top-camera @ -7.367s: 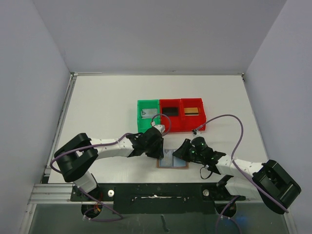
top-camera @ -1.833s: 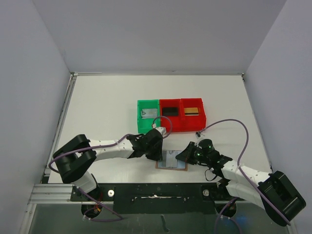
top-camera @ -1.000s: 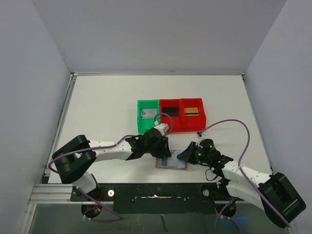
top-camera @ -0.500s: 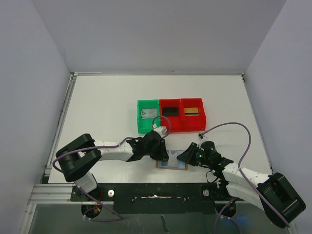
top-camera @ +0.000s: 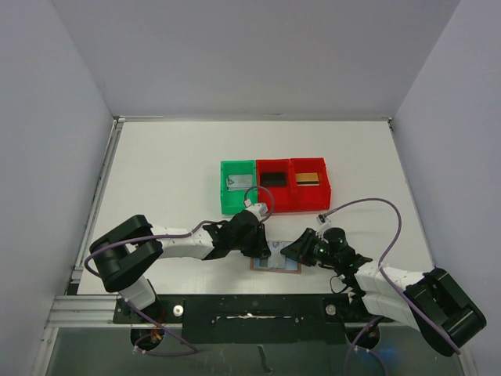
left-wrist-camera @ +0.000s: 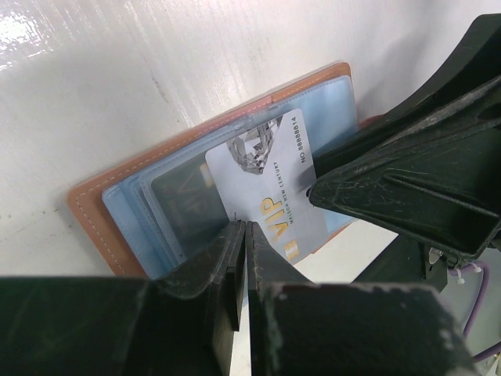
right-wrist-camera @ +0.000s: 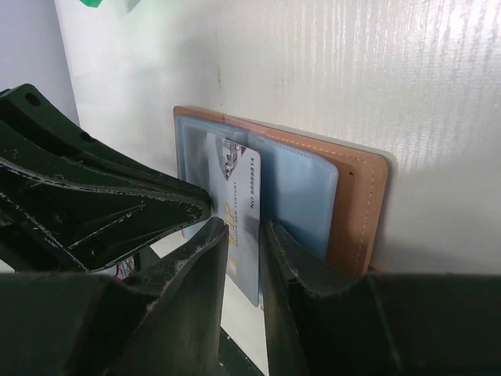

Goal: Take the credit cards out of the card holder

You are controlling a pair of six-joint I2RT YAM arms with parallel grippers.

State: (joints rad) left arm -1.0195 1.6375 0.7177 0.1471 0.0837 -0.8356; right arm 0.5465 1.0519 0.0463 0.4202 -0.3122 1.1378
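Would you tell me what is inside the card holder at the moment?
A silver-grey card sticks half out of a blue-grey pocket of the card holder. Whether other pockets hold cards cannot be seen.

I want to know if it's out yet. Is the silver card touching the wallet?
Touching. In the left wrist view, the silver card has one end tucked inside a clear pocket of the wallet.

The silver-grey card sticking out of the card holder reads "VIP" and "NO 88888814". A smaller line beside "VIP" reads roughly "WELCOME NEW CENTURY".
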